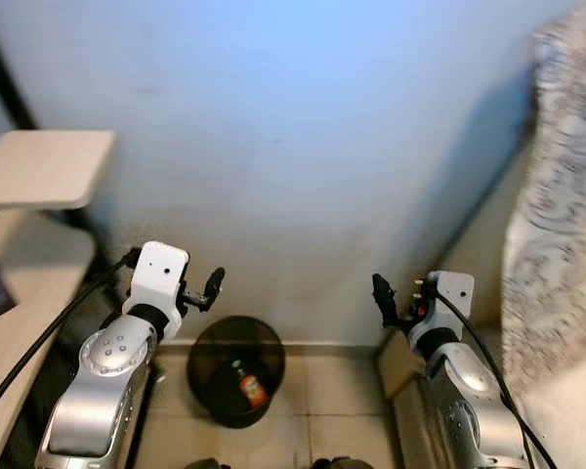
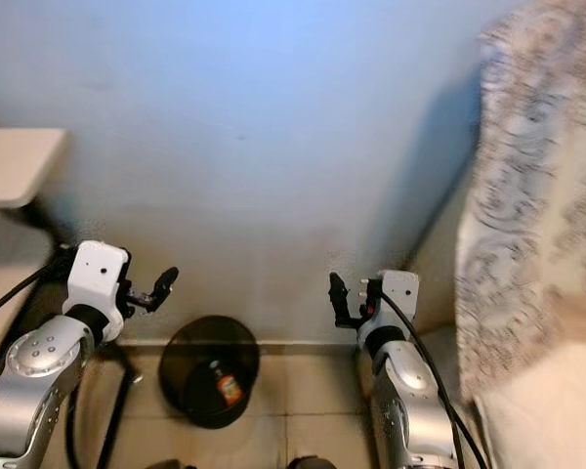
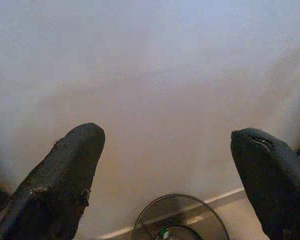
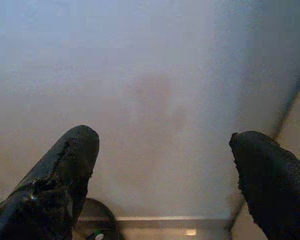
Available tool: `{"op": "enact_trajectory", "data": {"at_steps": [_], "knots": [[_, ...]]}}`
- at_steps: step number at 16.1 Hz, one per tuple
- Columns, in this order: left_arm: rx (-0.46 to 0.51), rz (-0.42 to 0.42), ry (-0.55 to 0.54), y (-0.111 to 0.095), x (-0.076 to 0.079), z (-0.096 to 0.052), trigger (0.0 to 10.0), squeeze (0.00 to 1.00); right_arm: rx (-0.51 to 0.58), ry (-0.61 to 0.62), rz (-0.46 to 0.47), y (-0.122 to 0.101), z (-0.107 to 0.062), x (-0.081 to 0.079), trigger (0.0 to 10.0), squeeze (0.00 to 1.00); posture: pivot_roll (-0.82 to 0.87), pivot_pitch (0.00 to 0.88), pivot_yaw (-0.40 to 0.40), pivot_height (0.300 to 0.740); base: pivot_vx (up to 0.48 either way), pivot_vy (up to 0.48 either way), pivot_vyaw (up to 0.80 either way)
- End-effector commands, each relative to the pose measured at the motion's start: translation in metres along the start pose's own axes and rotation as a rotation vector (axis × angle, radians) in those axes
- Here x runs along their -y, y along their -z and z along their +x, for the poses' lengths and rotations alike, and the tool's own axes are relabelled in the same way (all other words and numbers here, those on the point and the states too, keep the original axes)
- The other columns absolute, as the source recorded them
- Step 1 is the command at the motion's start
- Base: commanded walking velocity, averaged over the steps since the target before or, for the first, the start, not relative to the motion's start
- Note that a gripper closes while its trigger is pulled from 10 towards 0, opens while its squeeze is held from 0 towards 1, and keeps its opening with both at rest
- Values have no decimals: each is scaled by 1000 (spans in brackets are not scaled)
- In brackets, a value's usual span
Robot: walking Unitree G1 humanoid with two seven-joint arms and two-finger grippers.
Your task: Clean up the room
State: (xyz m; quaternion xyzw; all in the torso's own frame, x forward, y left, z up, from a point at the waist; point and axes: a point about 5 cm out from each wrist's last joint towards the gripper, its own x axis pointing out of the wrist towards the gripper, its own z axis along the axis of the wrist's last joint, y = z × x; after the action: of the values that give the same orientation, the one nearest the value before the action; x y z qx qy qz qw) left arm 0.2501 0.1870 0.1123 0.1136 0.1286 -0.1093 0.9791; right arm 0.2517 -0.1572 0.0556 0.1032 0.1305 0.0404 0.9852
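I am holding my left gripper [image 1: 212,286] up in front of me with its two black fingers [image 3: 65,180] spread wide apart and gripping nothing, pointing toward the pale blue wall [image 1: 293,147]. My right gripper [image 1: 383,298] is raised level with it on the other side, and its fingers [image 4: 60,185] are likewise parted with only bare wall showing between them. Below and between my two arms, a dark round bin [image 1: 236,369] is standing on the tiled floor [image 1: 322,391], close against the foot of the wall and nearer my left gripper than my right. Inside the bin a bottle [image 1: 249,386] with a red-orange label and a green cap is lying tilted; it is the one piece of rubbish I am seeing, and it is already in the bin. To my left, light wooden shelves [image 1: 39,166] on a black frame are reaching toward the wall. To my right, a patterned grey-and-white cloth [image 1: 557,195] is hanging down in the corner.
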Motion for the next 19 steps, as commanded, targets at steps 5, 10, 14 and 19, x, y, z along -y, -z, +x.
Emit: {"op": "enact_trajectory", "data": {"at_steps": [5,10,14,19], "knots": [[10,0,-7,-4,-1,-1,10000,0,5,6,5,-3,-2,1,10000,1000,27,0,-39,740,0,0,-800],[-26,-82,-12,0,-1,-1,10000,0,-2,9,0,-2,-3,1,10000,1000,27,0,-41,740,0,0,-800],[-31,-145,12,-2,3,-2,10000,0,-4,13,-4,-1,-4,1,10000,1000,28,0,-42,740,0,0,-800],[-55,-118,16,-1,6,-2,10000,0,-3,17,-8,-1,-4,2,10000,1000,25,0,-49,740,0,0,-800]]}}
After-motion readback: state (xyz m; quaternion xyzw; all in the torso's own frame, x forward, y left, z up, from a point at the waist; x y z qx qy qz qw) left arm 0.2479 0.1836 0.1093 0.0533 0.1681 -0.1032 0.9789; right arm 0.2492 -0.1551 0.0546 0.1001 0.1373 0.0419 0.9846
